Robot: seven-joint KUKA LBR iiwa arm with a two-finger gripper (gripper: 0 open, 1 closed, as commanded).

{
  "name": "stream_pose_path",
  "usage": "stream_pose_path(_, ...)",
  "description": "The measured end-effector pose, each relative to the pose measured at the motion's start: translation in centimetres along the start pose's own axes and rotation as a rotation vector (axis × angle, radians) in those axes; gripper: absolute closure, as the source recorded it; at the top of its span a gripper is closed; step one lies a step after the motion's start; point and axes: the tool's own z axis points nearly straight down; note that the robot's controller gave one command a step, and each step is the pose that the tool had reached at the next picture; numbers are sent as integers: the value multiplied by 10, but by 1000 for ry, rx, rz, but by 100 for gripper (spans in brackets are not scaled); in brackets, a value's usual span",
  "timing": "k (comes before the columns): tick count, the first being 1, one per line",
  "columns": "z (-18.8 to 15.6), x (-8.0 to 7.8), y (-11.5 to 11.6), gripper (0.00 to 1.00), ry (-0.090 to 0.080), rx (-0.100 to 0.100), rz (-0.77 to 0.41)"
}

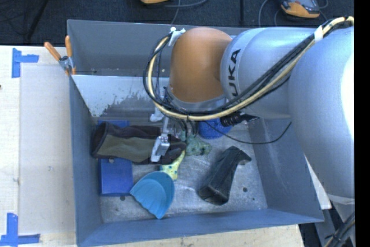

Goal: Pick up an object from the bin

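A floppy olive-and-black cloth piece (124, 144) lay rumpled, stretched from the bin's (85, 182) left wall toward its middle.

The bin (191, 228) is grey with a paler, speckled floor; the arm (277, 78) is silver-grey with black lettering, an orange wrist cover (196, 66), yellow and black cables (153, 66) and a silvery claw (159, 153). At centre left lies an olive-and-black cloth (124, 144), with a deep blue block (115, 176) and a lighter blue scoop (153, 194) below it. Lower right is a black oblong piece (222, 176); near the centre are a blue round thing (213, 129), a mottled green scrap (196, 147) and a dark-spotted yellow bit (171, 169).
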Motion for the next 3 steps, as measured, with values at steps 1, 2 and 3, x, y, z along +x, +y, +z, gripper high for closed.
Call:
stream_pose_path(1,3,1,2,0,0,-1,21)
stream_pose_path(2,65,7,-9,0,-11,-9,186)
stream_pose_path(3,60,1,-10,100,-34,-14,187)
